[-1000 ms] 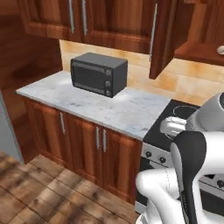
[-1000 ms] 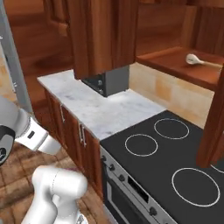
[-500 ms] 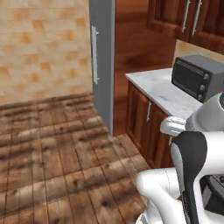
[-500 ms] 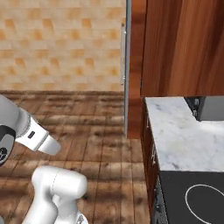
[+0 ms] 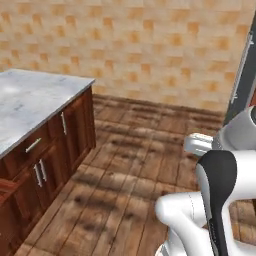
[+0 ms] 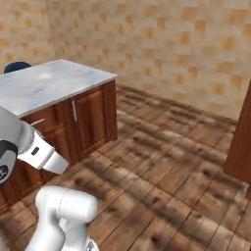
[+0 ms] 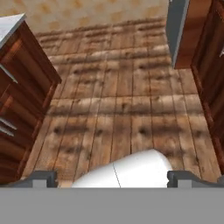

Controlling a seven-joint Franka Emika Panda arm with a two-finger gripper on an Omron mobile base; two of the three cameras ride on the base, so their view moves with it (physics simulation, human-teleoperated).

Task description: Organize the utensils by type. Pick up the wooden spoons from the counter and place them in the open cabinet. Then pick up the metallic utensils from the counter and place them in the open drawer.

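Note:
The counter (image 5: 30, 100) is a white-grey marble slab on reddish-brown island cabinets, at the left in the left base view. The right base view also has the counter (image 6: 54, 81) at its left, and its corner (image 7: 8, 24) shows at the hand view's upper left. The stretch of marble in view is bare. My gripper (image 7: 113, 178) is open over the wooden floor, its two dark fingertips (image 7: 43, 177) far apart with nothing between them. The wooden spoons, the metallic utensils and the cabinet are out of view. A brown ledge (image 5: 7, 184) juts from the island's front; whether it is the drawer I cannot tell.
Wooden plank floor (image 5: 130, 165) lies open between the island and a tan tiled wall (image 5: 150, 45). A grey fridge side (image 5: 244, 75) and brown cabinetry (image 6: 242, 147) stand at the right. A blue stool (image 6: 17, 66) peeks behind the island.
The whole picture has swung left as the base turned: the microwave counter and stove have left the views, and now the island and tiled wall show. The gripper stays open.

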